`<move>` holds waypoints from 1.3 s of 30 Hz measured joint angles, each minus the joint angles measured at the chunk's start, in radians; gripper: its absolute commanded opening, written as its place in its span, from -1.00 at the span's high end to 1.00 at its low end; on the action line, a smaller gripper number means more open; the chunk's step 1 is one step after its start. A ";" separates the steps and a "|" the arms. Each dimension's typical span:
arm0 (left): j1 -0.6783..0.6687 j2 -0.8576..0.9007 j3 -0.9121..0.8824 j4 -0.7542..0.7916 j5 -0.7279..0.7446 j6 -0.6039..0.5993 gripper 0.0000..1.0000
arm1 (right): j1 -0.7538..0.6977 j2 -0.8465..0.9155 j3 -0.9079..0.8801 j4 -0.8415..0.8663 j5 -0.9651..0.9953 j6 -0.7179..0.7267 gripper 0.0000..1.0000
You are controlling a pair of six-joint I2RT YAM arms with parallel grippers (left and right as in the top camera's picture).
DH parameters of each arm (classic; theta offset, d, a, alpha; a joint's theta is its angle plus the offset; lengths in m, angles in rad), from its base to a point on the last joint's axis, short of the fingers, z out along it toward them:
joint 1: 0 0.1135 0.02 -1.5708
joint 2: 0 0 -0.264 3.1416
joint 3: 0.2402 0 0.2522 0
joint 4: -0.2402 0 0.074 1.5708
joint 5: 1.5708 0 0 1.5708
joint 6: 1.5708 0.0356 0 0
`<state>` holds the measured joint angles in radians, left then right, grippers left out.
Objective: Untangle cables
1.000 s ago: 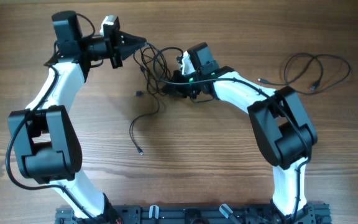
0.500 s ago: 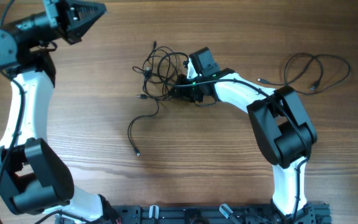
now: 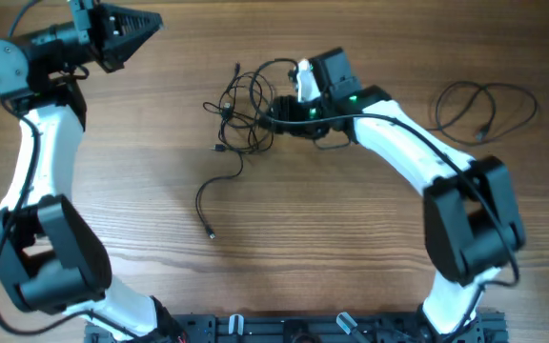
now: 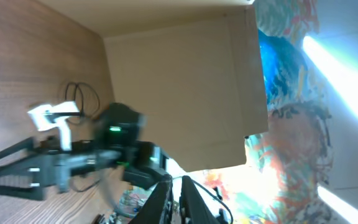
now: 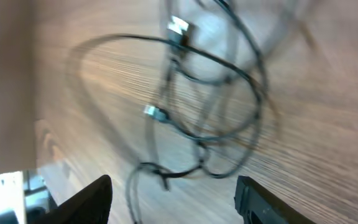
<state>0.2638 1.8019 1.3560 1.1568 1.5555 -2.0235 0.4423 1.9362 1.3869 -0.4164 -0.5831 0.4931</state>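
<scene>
Wood table (image 3: 351,238): cable knot (image 3: 246,107) lies at centre just off my right gripper (image 3: 273,116), jaws wide and empty, left gripper (image 3: 146,21) pinched shut well away; risk: closing here may catch several strands, and a one-armed pull would tighten it.

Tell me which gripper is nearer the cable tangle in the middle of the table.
Right. The right gripper hovers at the right edge of the cable tangle; the left gripper is far off to its upper left in the overhead view.
</scene>
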 measured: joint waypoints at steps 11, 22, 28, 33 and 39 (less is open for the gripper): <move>-0.103 0.227 0.000 -0.156 -0.008 0.051 0.92 | 0.000 -0.023 0.011 -0.006 -0.012 -0.148 -0.50; -0.134 0.249 0.004 -0.659 -0.225 0.287 0.79 | 0.000 -0.023 0.011 -0.006 -0.011 -0.159 -0.59; -0.133 0.251 -0.001 -1.295 -0.568 0.660 0.31 | 0.000 -0.023 0.011 -0.005 -0.011 -0.177 -0.63; -0.114 0.251 -0.002 -1.357 -0.741 0.932 -0.17 | 0.006 -0.023 0.011 -0.007 -0.011 -0.260 -0.66; -0.031 0.251 0.019 -1.558 -0.840 1.178 -0.36 | 0.048 -0.017 0.011 0.012 0.030 -0.332 -0.60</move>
<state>0.2333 2.0525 1.3746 -0.4015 0.7158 -0.8459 0.4900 1.9194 1.3975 -0.4046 -0.5533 0.1616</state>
